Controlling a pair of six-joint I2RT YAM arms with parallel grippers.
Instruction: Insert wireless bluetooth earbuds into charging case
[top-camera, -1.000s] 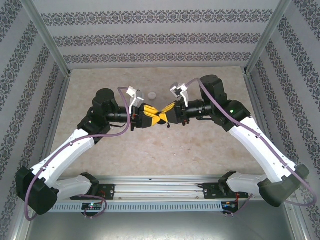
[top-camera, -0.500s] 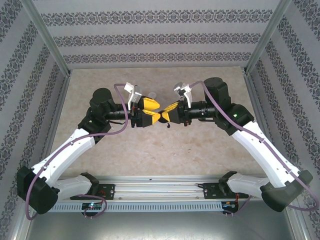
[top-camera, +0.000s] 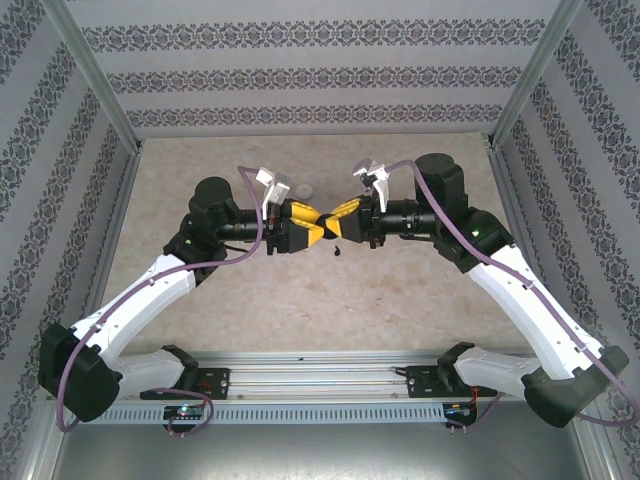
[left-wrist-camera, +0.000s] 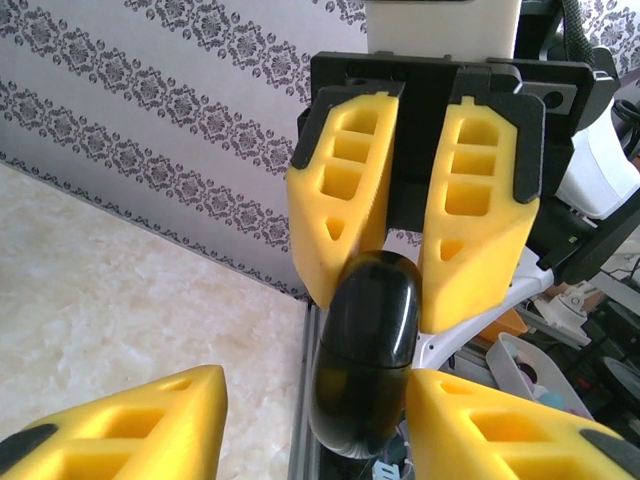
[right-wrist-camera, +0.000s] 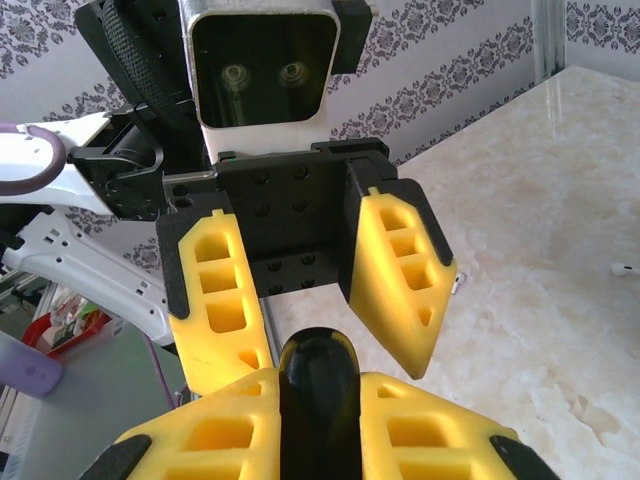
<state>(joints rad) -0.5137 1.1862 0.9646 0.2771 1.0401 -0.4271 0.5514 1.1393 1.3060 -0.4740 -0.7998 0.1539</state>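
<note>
Over the marbled table (top-camera: 400, 300) my left arm (top-camera: 150, 290) and right arm (top-camera: 520, 290) meet nose to nose. My right gripper (right-wrist-camera: 318, 390) has its jaws clamped on a glossy black case (left-wrist-camera: 365, 350). My left gripper (left-wrist-camera: 315, 385) stands with jaws apart on either side of the case's free end. A tiny white earbud (right-wrist-camera: 623, 268) lies on the table, well apart from us.

Marbled beige table (top-camera: 330, 310), and there's a round pale puck (top-camera: 303, 189) lying at twelve o'clock from centre. Tiny dark piece (top-camera: 338, 250) near dead centre, a shade toward four. Right wrist view: white earbud (right-wrist-camera: 622, 268) on the marble at three o'clock.
</note>
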